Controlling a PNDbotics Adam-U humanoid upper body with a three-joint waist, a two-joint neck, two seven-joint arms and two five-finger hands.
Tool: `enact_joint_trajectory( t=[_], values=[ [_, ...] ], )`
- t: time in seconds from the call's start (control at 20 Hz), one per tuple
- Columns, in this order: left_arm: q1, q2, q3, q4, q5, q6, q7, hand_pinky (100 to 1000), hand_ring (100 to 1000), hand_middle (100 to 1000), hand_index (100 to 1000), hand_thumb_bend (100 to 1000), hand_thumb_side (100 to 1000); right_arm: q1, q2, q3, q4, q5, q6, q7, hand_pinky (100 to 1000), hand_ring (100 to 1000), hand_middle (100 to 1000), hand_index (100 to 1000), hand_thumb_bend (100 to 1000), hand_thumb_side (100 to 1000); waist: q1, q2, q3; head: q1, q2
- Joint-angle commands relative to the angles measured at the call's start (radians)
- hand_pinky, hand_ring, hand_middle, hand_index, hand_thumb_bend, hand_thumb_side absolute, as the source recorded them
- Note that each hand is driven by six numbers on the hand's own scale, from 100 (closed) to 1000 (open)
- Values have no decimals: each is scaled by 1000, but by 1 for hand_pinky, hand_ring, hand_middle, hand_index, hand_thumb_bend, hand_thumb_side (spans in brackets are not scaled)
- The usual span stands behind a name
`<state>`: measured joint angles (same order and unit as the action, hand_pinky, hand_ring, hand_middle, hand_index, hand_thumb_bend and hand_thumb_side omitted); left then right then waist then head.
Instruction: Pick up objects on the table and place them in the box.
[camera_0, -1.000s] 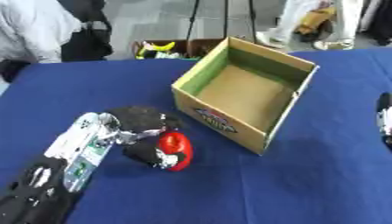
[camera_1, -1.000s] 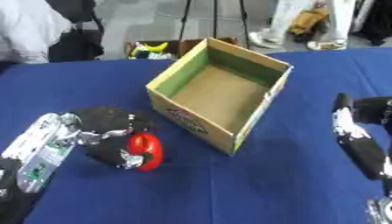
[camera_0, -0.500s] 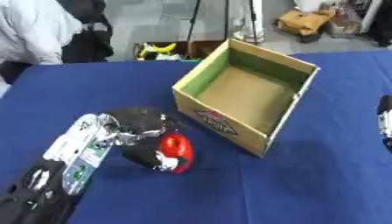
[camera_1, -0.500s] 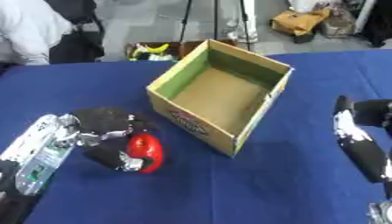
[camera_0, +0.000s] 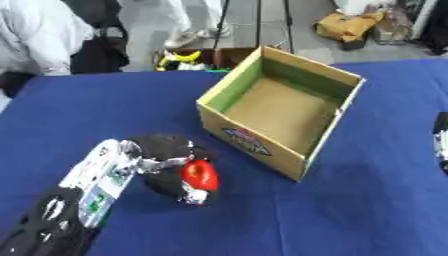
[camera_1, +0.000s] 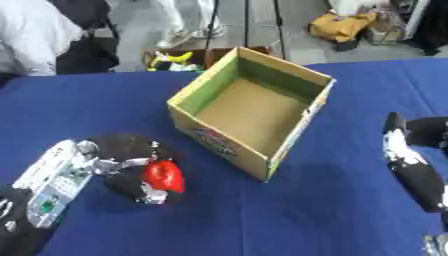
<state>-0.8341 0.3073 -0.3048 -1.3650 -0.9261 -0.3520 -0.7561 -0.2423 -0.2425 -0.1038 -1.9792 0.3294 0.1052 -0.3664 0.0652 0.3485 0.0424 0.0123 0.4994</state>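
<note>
Black and silver, the left arm enters from the near-left corner and slants toward the middle of the surface, which is covered in blue cloth. The left hand sits low on the cloth, its dark back rounded upward. Its fingers are curled round a red object, which shows on the right side of the hand, between thumb and fingers. Shape of the object beyond a red rounded form cannot be made out.

The right hand shows at the right edge, at mid depth, well above the cloth; whether its fingers are spread or curled cannot be told.

The box is cardboard, open at the top, with a green inner wall on its left side and a printed label on its near outer face. It stands right of and beyond the left hand, turned so one corner points toward the near edge. Its interior shows only bare cardboard floor. Blue cloth lies open between the held object and the near box wall, and also between the box and the right hand.
</note>
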Motion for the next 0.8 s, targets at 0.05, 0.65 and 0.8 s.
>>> enact_joint_trajectory(
  t=[0.05, 0.65, 0.8],
  values=[
    [-14, 6, 4, 9, -20, -146, -151, 166, 507, 792, 967, 445, 1000, -8, -10, 0, -21, -3, -2, -1, 600, 495, 420, 539, 284, 427, -3, -16, -1, 4, -11],
    [-15, 4, 2, 59, -49, -151, -151, 178, 519, 770, 931, 421, 622, -8, -8, -2, -21, -2, 0, -12, 603, 494, 416, 534, 287, 416, -1, -14, -2, 2, -12],
    [-14, 4, 6, 59, -45, -140, -151, 190, 532, 770, 921, 365, 565, -7, -8, -2, -21, -2, 1, -14, 603, 494, 416, 533, 286, 414, -1, -14, -2, 1, -13]
  ],
)
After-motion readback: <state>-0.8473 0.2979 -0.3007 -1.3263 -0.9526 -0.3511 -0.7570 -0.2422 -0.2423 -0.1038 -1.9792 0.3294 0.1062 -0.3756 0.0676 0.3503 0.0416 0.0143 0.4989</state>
